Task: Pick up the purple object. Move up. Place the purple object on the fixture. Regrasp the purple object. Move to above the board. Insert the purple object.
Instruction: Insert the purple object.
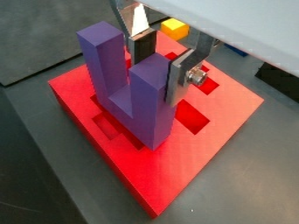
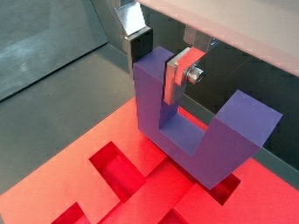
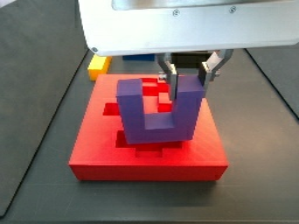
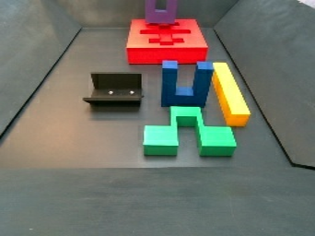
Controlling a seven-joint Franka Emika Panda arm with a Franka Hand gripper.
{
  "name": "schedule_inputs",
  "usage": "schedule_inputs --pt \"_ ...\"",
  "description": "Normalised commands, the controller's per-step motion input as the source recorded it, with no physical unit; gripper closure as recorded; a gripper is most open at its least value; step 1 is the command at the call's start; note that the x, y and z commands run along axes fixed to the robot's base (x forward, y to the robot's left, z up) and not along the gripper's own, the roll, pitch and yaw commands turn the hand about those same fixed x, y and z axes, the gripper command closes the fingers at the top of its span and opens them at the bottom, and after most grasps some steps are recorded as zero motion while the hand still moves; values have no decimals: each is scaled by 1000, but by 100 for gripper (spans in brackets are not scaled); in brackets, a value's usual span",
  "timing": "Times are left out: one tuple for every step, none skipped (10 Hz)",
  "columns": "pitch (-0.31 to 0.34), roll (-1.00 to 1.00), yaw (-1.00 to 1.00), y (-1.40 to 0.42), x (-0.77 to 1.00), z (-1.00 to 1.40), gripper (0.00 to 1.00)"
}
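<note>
The purple object [image 1: 149, 105] is held upright above the red board [image 1: 187, 166] with both prongs pointing up. Its base hovers over the darker cutouts, as both wrist views show [image 2: 205, 140]. My gripper [image 1: 162, 74] is directly above the board, shut on one prong, with a silver finger plate pressed to each side [image 2: 158, 72]. In a side view the purple object [image 3: 146, 118] is above the middle of the board [image 3: 146, 162] with the gripper [image 3: 191, 77] on its right prong. The fixture [image 4: 113, 90] stands bare on the floor, away from the board [image 4: 185, 41].
A blue U-shaped block [image 4: 185, 85] stands beside a yellow bar [image 4: 229, 92], with a green piece [image 4: 185, 132] in front of them. The yellow bar also shows beyond the board [image 1: 174, 28]. Sloping dark walls ring the floor.
</note>
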Motion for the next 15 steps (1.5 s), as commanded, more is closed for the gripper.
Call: schedule_inputs --pt "0 0 -43 -17 0 -49 100" --pt "-9 0 -29 -46 0 -94 100" --pt "-10 14 -3 -129 0 -163 100" --pt "-6 49 -20 -97 -54 -177 100" --pt "0 66 -34 -71 -80 -151 100" --pt "0 83 -49 -63 -86 -169 100" --pt "0 91 -60 -34 -69 -169 100" --pt "0 97 -60 0 -97 -129 100" --pt "0 56 -54 0 -111 -103 100" --pt "0 30 -57 0 -100 -129 100" --pt "0 21 -57 0 -100 -137 100" --pt "-27 0 -63 -57 0 -217 100" --pt "-71 -19 -54 -109 140 -394 100" --pt "-64 -91 -77 -20 171 -477 100" --pt "-59 -121 -83 0 174 -523 100"
